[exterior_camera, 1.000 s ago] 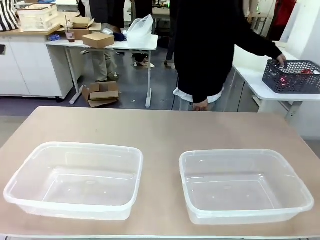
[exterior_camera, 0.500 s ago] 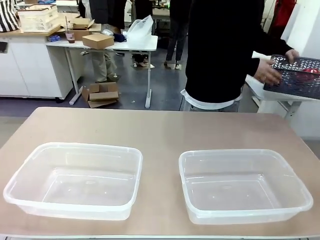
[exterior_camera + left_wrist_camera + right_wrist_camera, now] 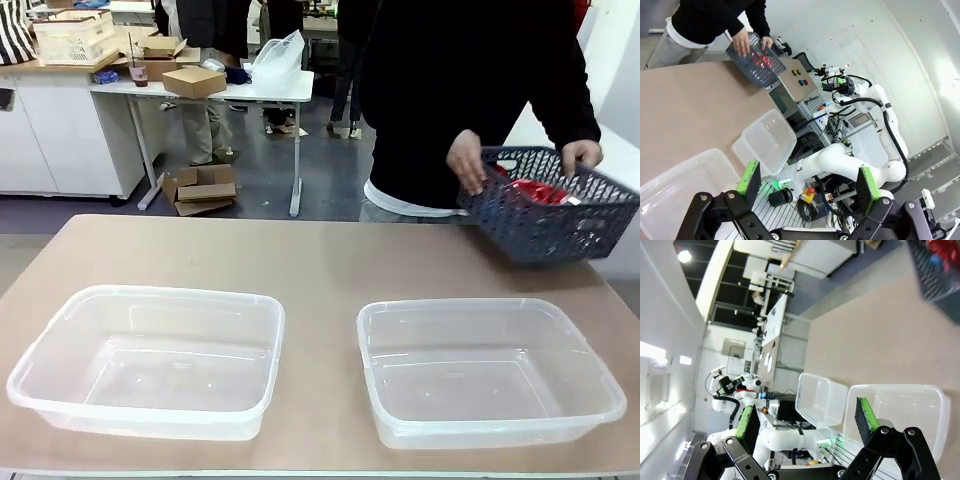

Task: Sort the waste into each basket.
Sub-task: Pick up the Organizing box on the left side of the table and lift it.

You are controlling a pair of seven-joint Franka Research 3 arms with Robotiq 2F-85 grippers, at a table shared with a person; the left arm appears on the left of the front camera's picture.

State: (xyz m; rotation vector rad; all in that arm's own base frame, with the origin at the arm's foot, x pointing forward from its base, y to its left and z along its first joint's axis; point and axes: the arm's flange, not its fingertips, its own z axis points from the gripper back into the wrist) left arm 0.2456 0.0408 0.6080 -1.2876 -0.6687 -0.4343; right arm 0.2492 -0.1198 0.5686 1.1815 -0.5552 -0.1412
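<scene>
Waste (image 3: 535, 192), red cans as far as I can tell, sits in the blue basket (image 3: 548, 222) that the person carries tilted over the far right edge of the desk (image 3: 320, 262), one hand (image 3: 467, 162) on its left and the other hand (image 3: 583, 154) on its right, probably to set it down or tip it out for sorting. The robot's left hand (image 3: 805, 185) hangs high above its side of the desk with its green pads (image 3: 748, 178) spread wide, grasping nothing. The right hand (image 3: 807, 423) is likewise released, pads (image 3: 865, 414) far apart and touching nothing. Neither arm shows from the front, so I judge both are parked out of the way, waiting. Below them two clear tubs lie side by side, the left tub (image 3: 148, 360) and right tub (image 3: 490, 370), both bare inside and set within easy reach of each arm, presumably one per kind of waste. Sorting has not yet begun.
</scene>
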